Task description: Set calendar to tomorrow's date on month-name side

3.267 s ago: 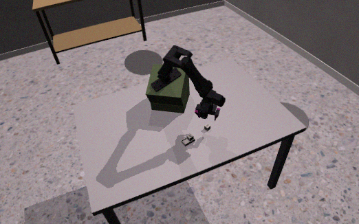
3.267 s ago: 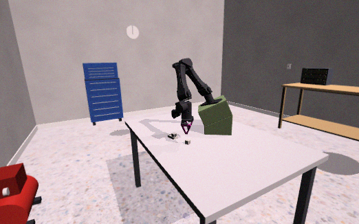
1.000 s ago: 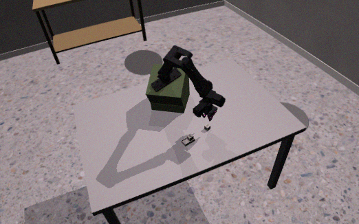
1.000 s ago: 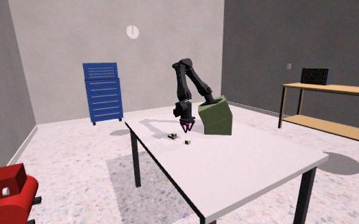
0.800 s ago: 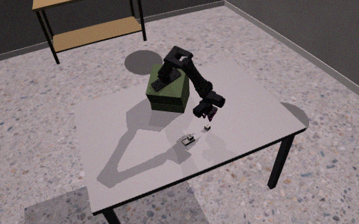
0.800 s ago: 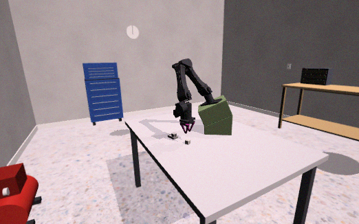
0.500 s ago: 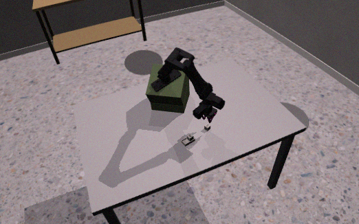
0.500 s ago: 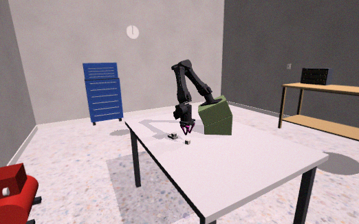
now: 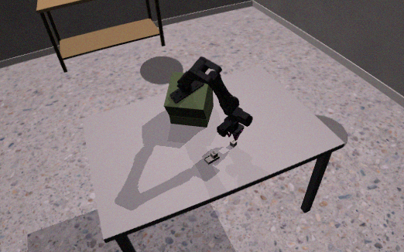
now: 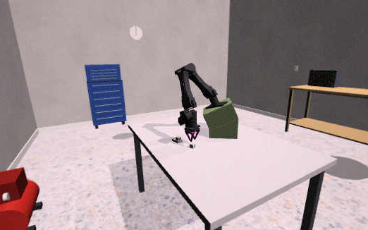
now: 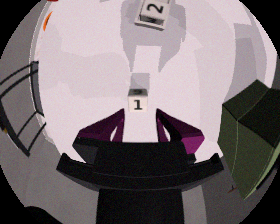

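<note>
A loose white cube (image 9: 233,143) (image 10: 192,145) (image 11: 137,102) stands on the table, apart from the tray. In the wrist view its top shows an upright 1; a shaded side face carries a dark digit that is hard to read. The small tray (image 9: 211,161) (image 11: 150,25) stands flat on the table. Another cube (image 9: 213,154) (image 10: 178,138) (image 11: 154,8) is in it, at one end; its top shows a 2 turned sideways in the wrist view. The month side is not readable. My gripper (image 9: 233,137) (image 10: 192,140) (image 11: 140,112) is partly open and empty, just above the loose cube.
The arm stands on a green pedestal (image 9: 189,102) (image 10: 223,123) (image 11: 251,135) at the back of the table (image 9: 288,135) (image 10: 262,169). The tray lies a short way from the loose cube, within the arm's shadow. Shelves and a blue cabinet (image 10: 105,95) stand away from the table.
</note>
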